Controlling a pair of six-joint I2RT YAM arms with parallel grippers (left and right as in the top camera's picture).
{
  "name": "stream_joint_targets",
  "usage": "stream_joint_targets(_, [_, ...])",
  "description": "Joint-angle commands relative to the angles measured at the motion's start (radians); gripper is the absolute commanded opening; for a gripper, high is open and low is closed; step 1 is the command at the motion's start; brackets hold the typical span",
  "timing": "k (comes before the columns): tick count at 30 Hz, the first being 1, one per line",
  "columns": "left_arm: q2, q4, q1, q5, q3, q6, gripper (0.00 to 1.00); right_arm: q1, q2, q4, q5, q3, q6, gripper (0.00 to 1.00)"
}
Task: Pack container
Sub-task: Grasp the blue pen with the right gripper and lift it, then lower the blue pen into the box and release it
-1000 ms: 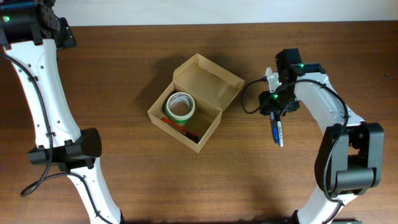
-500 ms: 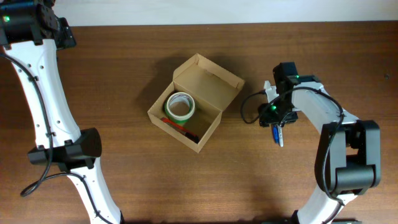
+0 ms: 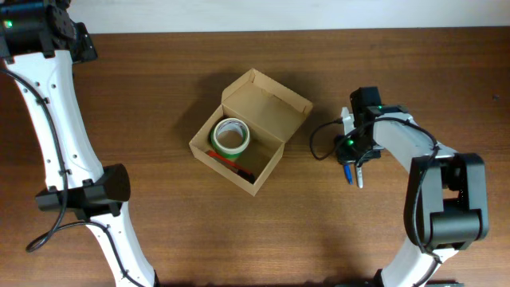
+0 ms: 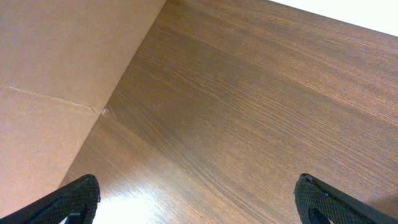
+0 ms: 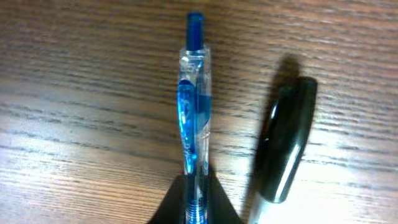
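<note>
A: Where's the container (image 3: 251, 131)?
B: Mid-worktop (image 3: 143, 88); its lid flap is thrown back, so the top is free for loading; a tape roll (image 3: 231, 135) lies inside.
A: And the right gripper (image 5: 196, 202)?
B: Off the container's right side, low on the wood; pinched tight on a blue pen (image 5: 193, 118), likely the next thing in; a black marker (image 5: 283, 146) lies just beside it.
A: And the left gripper (image 4: 199, 208)?
B: Spread wide, holding nothing, well off the container's far-left corner; parked clear, I'd judge.
A: Surface, room?
B: Dark wood grain, some glare; a pale strip (image 3: 279, 12) runs beyond the far edge.
</note>
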Motion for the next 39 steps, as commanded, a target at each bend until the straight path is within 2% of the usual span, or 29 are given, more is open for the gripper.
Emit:
stream_joint_targets(1, [-0.029,0.0,0.003,-0.011,0.016,0.012,1.0,0.008,0.037,0.001,-0.039,-0.021,0.047,0.04])
stream_joint_targets(7, [-0.029,0.0,0.003,-0.011,0.016,0.012,1.0,0.008,-0.024,-0.074,-0.165,0.076,0.046,0.04])
stream_joint_targets(17, [-0.029,0.0,0.003,-0.011,0.016,0.012,1.0,0.023,-0.289,-0.39,-0.181,0.644,0.046,0.04])
stream_joint_targets(22, [-0.029,0.0,0.003,-0.011,0.016,0.012,1.0,0.143,-0.317,-0.51,-0.164,0.851,0.069,0.04])
stream_joint_targets(23, [-0.029,0.0,0.003,-0.011,0.016,0.012,1.0,0.227,-0.317,-0.542,-0.101,0.858,0.069,0.04])
stream_joint_targets(30, [-0.029,0.0,0.003,-0.011,0.016,0.012,1.0,0.582,-0.217,-0.595,0.201,0.832,0.098,0.04])
stream_joint_targets(34, [-0.029,0.0,0.003,-0.011,0.016,0.012,1.0,0.662,-0.091,-0.586,0.206,0.831,0.098,0.04])
stream_joint_targets(39, [-0.029,0.0,0.003,-0.011,0.016,0.012,1.0,0.689,0.053,-0.552,0.19,0.831,0.086,0.04])
